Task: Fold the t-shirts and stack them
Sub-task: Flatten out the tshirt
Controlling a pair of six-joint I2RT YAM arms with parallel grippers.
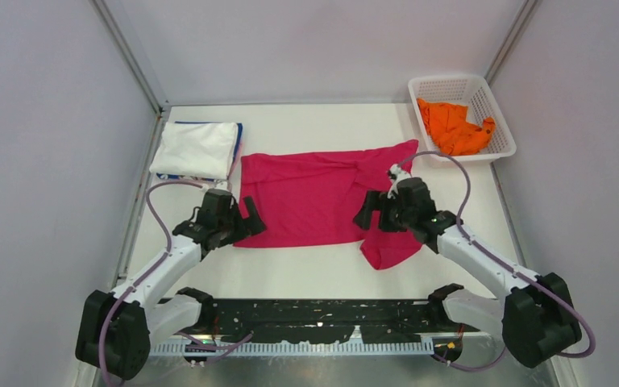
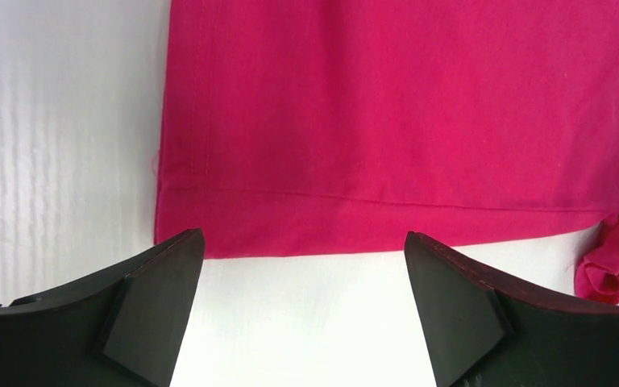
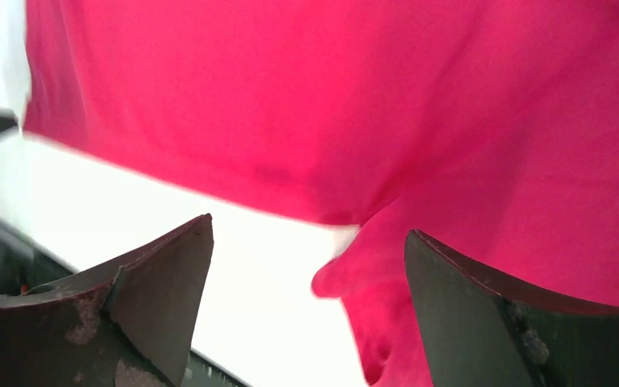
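A magenta-pink t-shirt (image 1: 310, 197) lies spread flat in the middle of the table, with one sleeve (image 1: 391, 248) sticking out at its near right. My left gripper (image 1: 244, 224) hovers open at the shirt's near left corner. In the left wrist view the hem (image 2: 387, 226) lies just beyond the open left gripper (image 2: 304, 242), with only bare table between the fingers. My right gripper (image 1: 373, 212) stands open over the shirt's near right part. In the right wrist view the sleeve (image 3: 387, 290) sits by the right finger (image 3: 483, 322), not gripped. A folded white t-shirt (image 1: 196, 147) tops a stack at the back left. An orange t-shirt (image 1: 454, 127) lies crumpled in the basket.
The white lattice basket (image 1: 449, 80) stands at the back right corner. Blue and pink folded edges (image 1: 181, 175) show under the white shirt. Grey walls close in the table on three sides. A black rail (image 1: 314, 314) runs along the near edge between the arm bases.
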